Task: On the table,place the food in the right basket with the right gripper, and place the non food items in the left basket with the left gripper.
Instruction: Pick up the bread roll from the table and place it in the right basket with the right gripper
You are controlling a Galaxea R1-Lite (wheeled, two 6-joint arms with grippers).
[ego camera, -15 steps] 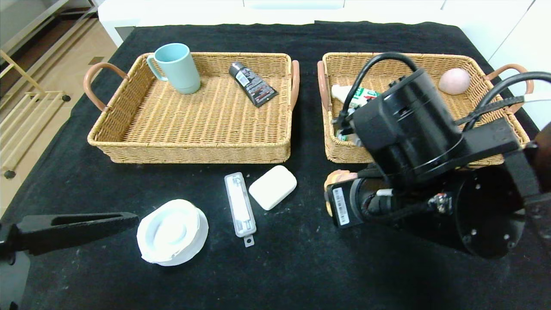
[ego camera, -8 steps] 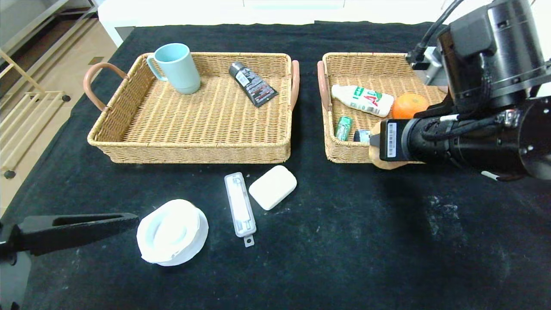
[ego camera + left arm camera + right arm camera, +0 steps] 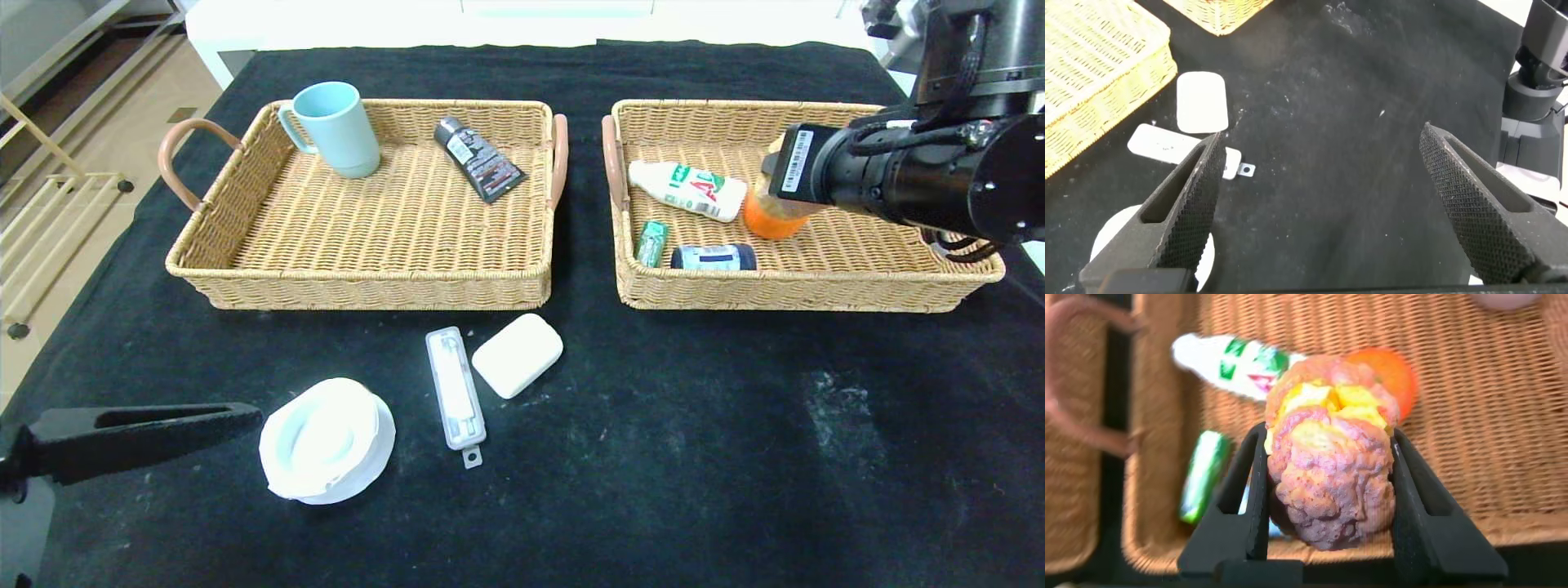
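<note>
Bun-like ball [image 3: 1329,469], lumpy and pinkish-brown, is pinched between the fingers of the right gripper [image 3: 1331,498], which hangs over the middle of the right basket [image 3: 816,290] above the orange [image 3: 771,222]. A white bottle [image 3: 687,189], green gum pack [image 3: 651,242] and dark blue jar [image 3: 713,256] lie in that basket's left part. At the near left, the left gripper [image 3: 1327,192] hovers spread wide beside the white dish [image 3: 326,438].

right gripper [image 3: 1327,490] with lumpy bun [image 3: 1328,449] moved from table front, now over right basket [image 3: 816,290], above orange [image 3: 767,222]
</note>
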